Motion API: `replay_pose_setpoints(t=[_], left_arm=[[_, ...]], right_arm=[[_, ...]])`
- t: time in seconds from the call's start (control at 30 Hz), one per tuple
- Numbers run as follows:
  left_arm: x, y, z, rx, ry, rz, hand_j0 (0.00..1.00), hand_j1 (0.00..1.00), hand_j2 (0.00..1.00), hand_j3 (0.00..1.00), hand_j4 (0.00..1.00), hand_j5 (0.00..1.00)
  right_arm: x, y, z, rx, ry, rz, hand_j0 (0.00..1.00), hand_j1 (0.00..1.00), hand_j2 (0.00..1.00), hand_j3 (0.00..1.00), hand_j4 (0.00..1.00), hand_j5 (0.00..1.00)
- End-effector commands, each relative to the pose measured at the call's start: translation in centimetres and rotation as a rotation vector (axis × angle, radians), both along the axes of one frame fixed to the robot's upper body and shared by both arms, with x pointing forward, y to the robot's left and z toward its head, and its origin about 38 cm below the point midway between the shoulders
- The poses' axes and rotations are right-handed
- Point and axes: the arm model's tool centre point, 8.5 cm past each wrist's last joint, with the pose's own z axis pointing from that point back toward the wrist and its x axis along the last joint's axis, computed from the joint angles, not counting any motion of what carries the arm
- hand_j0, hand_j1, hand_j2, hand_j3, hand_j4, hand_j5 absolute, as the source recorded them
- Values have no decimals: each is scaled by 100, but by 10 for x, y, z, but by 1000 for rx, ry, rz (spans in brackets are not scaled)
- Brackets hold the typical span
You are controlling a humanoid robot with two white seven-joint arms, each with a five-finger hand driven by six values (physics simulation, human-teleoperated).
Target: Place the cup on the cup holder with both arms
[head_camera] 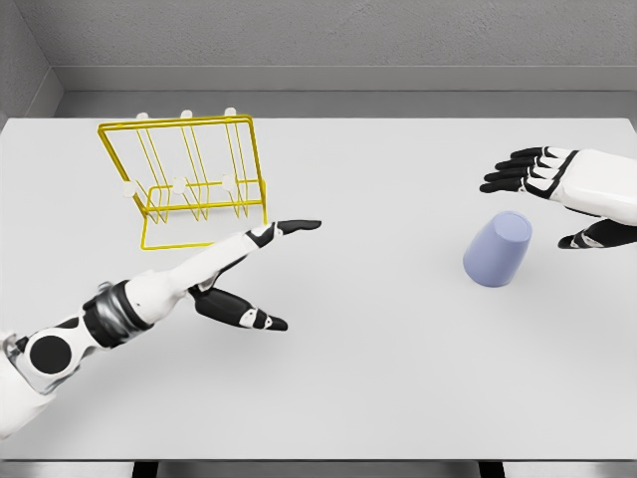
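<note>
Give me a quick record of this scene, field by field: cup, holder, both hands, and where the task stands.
cup: lavender cup, upside down on the table's right side, held by neither hand
cup holder: yellow wire rack, back left of the table, no cup on it
left hand: left hand open, fingers extended, just in front of the rack
right hand: right hand open, beside the cup to its upper right, apparently not touching
surface: white table
task status: cup not yet grasped or placed
</note>
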Motion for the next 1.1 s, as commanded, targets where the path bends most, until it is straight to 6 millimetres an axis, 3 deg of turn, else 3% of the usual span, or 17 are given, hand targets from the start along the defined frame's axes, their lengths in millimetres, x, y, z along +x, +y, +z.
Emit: replay_pose_setpoints(t=[0.0, 0.03, 0.07, 0.13, 0.4, 0.43, 0.57, 0.7, 0.87, 1.07], left_arm=[[1, 9, 8, -8, -30, 1, 100, 100, 100, 100, 100, 100], [0, 27, 16, 8, -75, -5, 100, 100, 100, 100, 100, 100], [2, 60, 31, 75, -124, 24, 100, 100, 100, 100, 100, 100], [6, 83, 41, 125, -146, 65, 100, 100, 100, 100, 100, 100], [5, 84, 40, 124, -145, 70, 100, 100, 100, 100, 100, 100], [5, 84, 40, 125, -144, 70, 100, 100, 100, 100, 100, 100], [4, 80, 38, 117, -144, 63, 100, 100, 100, 100, 100, 100], [1, 78, 32, 120, -129, 55, 100, 100, 100, 100, 100, 100], [-1, 67, 26, 103, -128, 37, 100, 100, 100, 100, 100, 100], [-5, 50, 13, 68, -95, 9, 100, 100, 100, 100, 100, 100]], right_arm=[[0, 0, 1, 5, 1, -2, 100, 100, 100, 100, 100, 100], [0, 0, 0, 7, 3, -3, 100, 100, 100, 100, 100, 100], [0, 0, 0, 7, 3, -3, 100, 100, 100, 100, 100, 100], [0, 0, 0, 7, 3, -3, 100, 100, 100, 100, 100, 100], [7, -1, -9, 34, 18, -18, 100, 100, 100, 100, 100, 100], [12, -9, -16, 12, 35, -44, 100, 100, 100, 100, 100, 100], [29, -3, -46, -81, 116, -38, 100, 100, 100, 100, 100, 100], [34, -2, -59, -142, 101, -41, 100, 100, 100, 100, 100, 100], [45, 7, -67, -165, 98, -37, 100, 100, 100, 100, 100, 100], [54, 3, -76, -183, 98, -64, 100, 100, 100, 100, 100, 100]])
